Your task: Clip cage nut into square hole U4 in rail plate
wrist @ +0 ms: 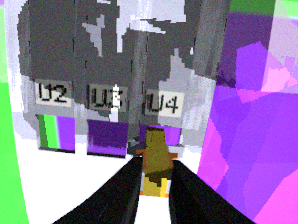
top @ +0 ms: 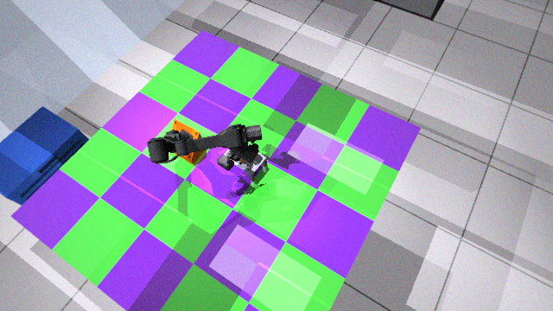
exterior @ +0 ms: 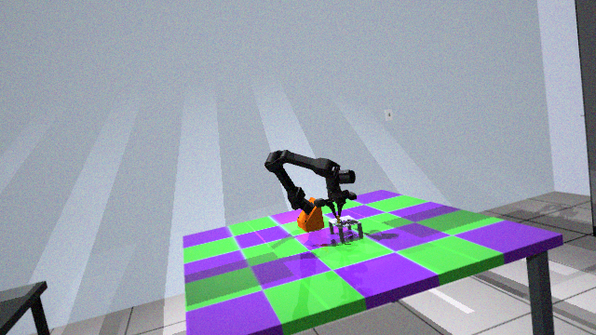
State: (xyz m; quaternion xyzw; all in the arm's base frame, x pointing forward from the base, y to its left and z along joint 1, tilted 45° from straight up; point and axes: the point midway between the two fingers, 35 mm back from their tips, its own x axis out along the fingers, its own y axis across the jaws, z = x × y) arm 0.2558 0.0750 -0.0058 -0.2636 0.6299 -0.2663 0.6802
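1. Gripper fingertips (top: 242, 160) (exterior: 338, 218) stand nearly closed, a narrow gap apart, with the cage nut (exterior: 338, 221) (wrist: 157, 150) pinched between them. The nut shows yellow-brown in the wrist view, with orange bits sticking out to either side near the tips.

2. Just ahead of the fingers in the wrist view lies the square hole marked U4 (wrist: 171, 135); the far end of the nut overlaps its near edge in that view. Whether any part of the nut is already below the plate, I cannot tell.

3. Under and around the tips is the rail plate (top: 259, 159) (exterior: 346, 219) (wrist: 65, 185), raised on short legs above the checkered table (top: 333, 225) (exterior: 400, 274) (wrist: 255, 110).

4. The step in hand looks like lining the nut up over U4, wings squeezed. Next, I judge, comes a small shift toward the hole's middle, a straight descent until the wings pass its edges, then a gentle release and a lift straight up.

5. To the left of the tips in the wrist view are the U3 hole (wrist: 106, 137) and, beyond it, the U2 hole (wrist: 57, 132); drifting that way could put the wings in the wrong slot. To the right, the plate's side edge is near, with the table showing past it. Overhead, nothing visible crowds the gripper, so upward looks the safest way out.
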